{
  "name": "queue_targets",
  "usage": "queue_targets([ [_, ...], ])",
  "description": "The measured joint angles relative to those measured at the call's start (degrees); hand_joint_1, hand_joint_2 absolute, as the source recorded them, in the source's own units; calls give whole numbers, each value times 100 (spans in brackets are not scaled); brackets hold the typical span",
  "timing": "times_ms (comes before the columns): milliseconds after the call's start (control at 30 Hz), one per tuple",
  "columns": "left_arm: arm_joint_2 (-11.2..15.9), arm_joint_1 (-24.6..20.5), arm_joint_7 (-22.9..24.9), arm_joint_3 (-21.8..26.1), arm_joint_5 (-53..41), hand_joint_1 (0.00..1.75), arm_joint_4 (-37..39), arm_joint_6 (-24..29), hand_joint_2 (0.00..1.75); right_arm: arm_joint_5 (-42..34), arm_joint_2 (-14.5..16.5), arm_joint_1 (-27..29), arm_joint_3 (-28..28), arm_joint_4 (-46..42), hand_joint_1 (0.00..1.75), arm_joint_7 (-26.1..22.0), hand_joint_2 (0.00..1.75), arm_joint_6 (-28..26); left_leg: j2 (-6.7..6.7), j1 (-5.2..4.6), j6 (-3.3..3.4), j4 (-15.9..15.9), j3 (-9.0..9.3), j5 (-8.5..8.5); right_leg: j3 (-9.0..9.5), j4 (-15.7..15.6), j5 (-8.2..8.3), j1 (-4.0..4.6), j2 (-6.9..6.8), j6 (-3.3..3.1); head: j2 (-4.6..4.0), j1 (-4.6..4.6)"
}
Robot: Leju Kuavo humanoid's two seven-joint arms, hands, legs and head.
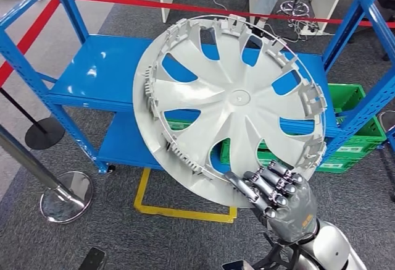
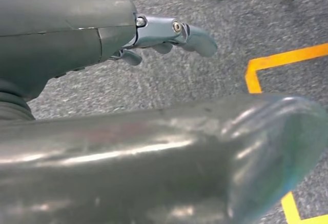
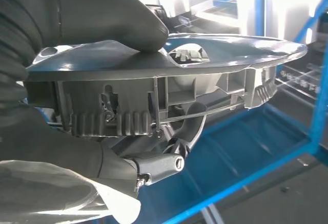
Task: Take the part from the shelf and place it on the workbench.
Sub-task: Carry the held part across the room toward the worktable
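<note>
Far to the left, a red barrier tape (image 1: 28, 35) runs slantwise behind the blue shelf post, and a chrome stanchion base (image 1: 66, 196) stands on the grey carpet. The robot's left hand (image 2: 170, 34) hangs over that carpet near a yellow floor line (image 2: 278, 60), its dark fingers stretched out and slightly curved, apart from each other, with nothing in them.

The blue metal shelf (image 1: 102, 72) has a glossy flat deck that catches the light. In front of it, tilted toward the robot with its hollow back side showing, is the wheel cover (image 1: 230, 103): a round silver-grey plastic disc with broad curved spokes, teardrop openings, and a ring of ribbed clips around the rim. It is off the shelf deck, carried in the air.

The right hand (image 1: 279, 196) grips the cover at its near lower edge. From the wrist view, the thick thumb (image 3: 116, 19) presses on the smooth outer face while the darker fingers (image 3: 185, 131) curl under the ribbed inner rim, so the edge is pinched between them. A small orange mark on the hand's back is too small to read.

To the right, green plastic crates (image 1: 358, 134) sit under the shelf, their labels illegible.
</note>
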Motion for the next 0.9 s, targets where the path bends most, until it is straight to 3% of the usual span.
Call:
queue_targets([
  [33,8,8,0,1,8,0,-14,0,0,7,1,-23,32,14,175,19,175,0,1,-3,15,6,-86,64,-80,384,-292,-4,4,14,1,46],
  [67,13,15,0,1,16,0,-25,3,0,12,1,-41,63,29,175,36,175,0,2,-6,19,14,-173,129,-121,756,-474,-8,3,29,1,92],
  [100,16,22,0,1,21,0,-35,5,0,19,2,-53,91,44,175,49,175,0,3,-9,17,22,-261,194,-108,1022,-510,-10,3,43,1,139],
  [133,20,29,1,1,23,0,-39,7,0,23,2,-62,116,57,175,56,175,-1,3,-7,8,36,-346,254,-16,1106,-411,-13,3,54,1,193],
  [167,22,35,1,0,26,0,-42,8,0,28,2,-70,136,68,175,60,175,-1,3,-4,-6,55,-426,307,177,969,-237,-17,3,60,1,260],
  [200,25,43,2,1,26,0,-48,8,0,31,2,-80,152,76,175,63,175,0,1,-1,-26,80,-498,352,457,643,-74,-24,4,63,1,338],
  [233,31,50,2,1,27,0,-57,8,0,32,2,-93,167,82,175,67,175,-1,-1,-6,-51,114,-569,392,782,207,-13,-25,9,65,1,422],
  [300,46,64,2,2,26,0,-79,13,0,34,3,-109,189,89,175,70,175,-1,-4,-22,-106,173,-686,488,1261,-549,-109,-19,31,53,2,526],
  [333,55,68,2,2,26,0,-85,16,0,35,3,-115,198,93,175,72,175,-1,-4,-28,-131,188,-738,548,1343,-725,-179,-9,41,44,2,552],
  [400,73,78,3,1,26,0,-89,23,0,35,5,-124,212,101,175,72,175,-2,-10,-24,-180,204,-814,611,1292,-773,-165,-14,32,0,2,560],
  [467,92,93,21,-1,27,0,-101,37,0,37,18,-145,229,110,175,75,175,-1,-17,-9,-245,438,-910,340,1210,-753,-94,-34,0,-91,2,524],
  [567,110,104,83,3,23,0,-128,74,0,63,56,-178,252,123,175,89,175,0,-16,18,-312,1537,-1166,-448,1016,-664,3,-25,-42,-198,2,434],
  [600,114,107,98,4,21,0,-139,81,0,75,67,-184,260,125,175,93,175,0,-16,19,-312,1849,-1200,-549,926,-620,41,-15,-50,-209,2,411],
  [633,118,110,105,4,19,0,-152,85,0,83,78,-190,268,126,175,97,175,0,-16,18,-304,1998,-1162,-517,832,-576,78,-6,-55,-215,1,394],
  [667,122,114,109,4,16,0,-164,87,0,87,87,-193,276,127,175,98,175,0,-16,17,-286,1937,-1029,-381,740,-533,114,4,-56,-217,1,380],
  [733,140,114,111,9,14,0,-195,90,0,87,107,-198,291,127,175,98,175,0,-18,12,-225,1320,-530,-154,588,-457,178,26,-55,-212,2,366],
  [800,156,111,110,13,10,0,-226,92,0,86,120,-210,307,127,175,98,175,-1,-24,-6,-166,589,-59,-198,501,-425,257,47,-57,-178,2,366],
  [833,161,108,110,13,8,0,-238,93,0,84,125,-220,315,127,175,95,175,-1,-26,-19,-147,394,36,-259,472,-428,304,49,-60,-151,2,364],
  [900,172,112,109,13,9,0,-252,95,0,77,136,-244,327,127,175,86,175,-2,-20,-21,-107,271,22,-230,401,-430,389,45,-56,-87,1,362],
])
